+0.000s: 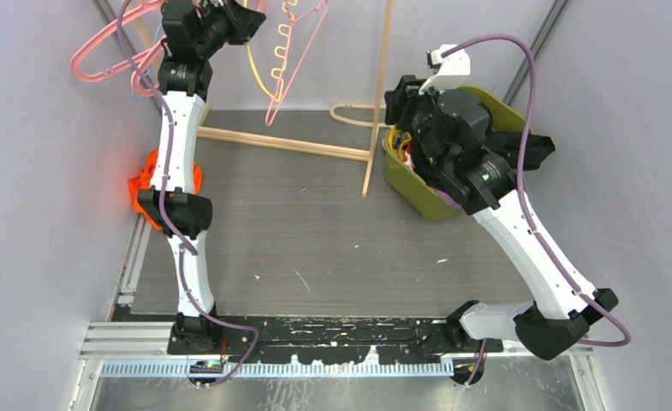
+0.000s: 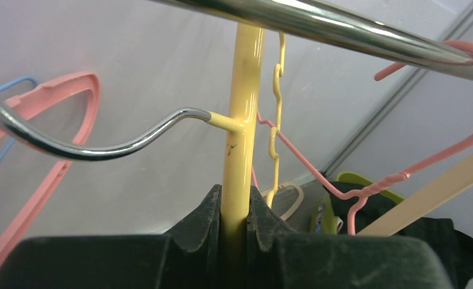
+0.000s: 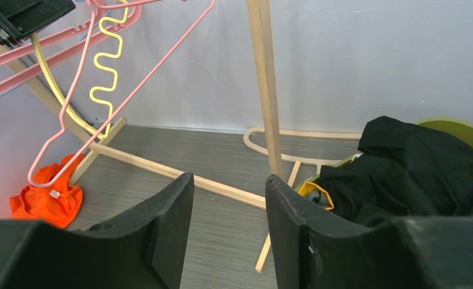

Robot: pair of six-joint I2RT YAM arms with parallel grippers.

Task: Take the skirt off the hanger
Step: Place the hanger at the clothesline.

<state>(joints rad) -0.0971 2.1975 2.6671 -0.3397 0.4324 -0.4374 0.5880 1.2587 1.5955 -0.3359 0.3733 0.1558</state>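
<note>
L gripper is clamped on the yellow hanger, which looks bare, up by the chrome rail. R gripper is half open and empty, near the green bin w/ black cloth, prob the skirt. Risk: shifting the hanger snags the neighbouring pink hanger and drags it off.

- Bright, even, diffuse light fills all three views, and the walls carry no hard shadows.
- Top view: only faint, soft shadows lie on the table. The metal strip at the near edge shines pale. The walls lean outward toward the frame edges.
- Left wrist: white glare streaks run along the rail and the hook. The left gripper looks soft and grainy close to the lens, while the hanger is sharper.
- Right wrist: the right gripper is slightly blurred and the background is crisp. The black cloth loses detail in its folds.
</note>
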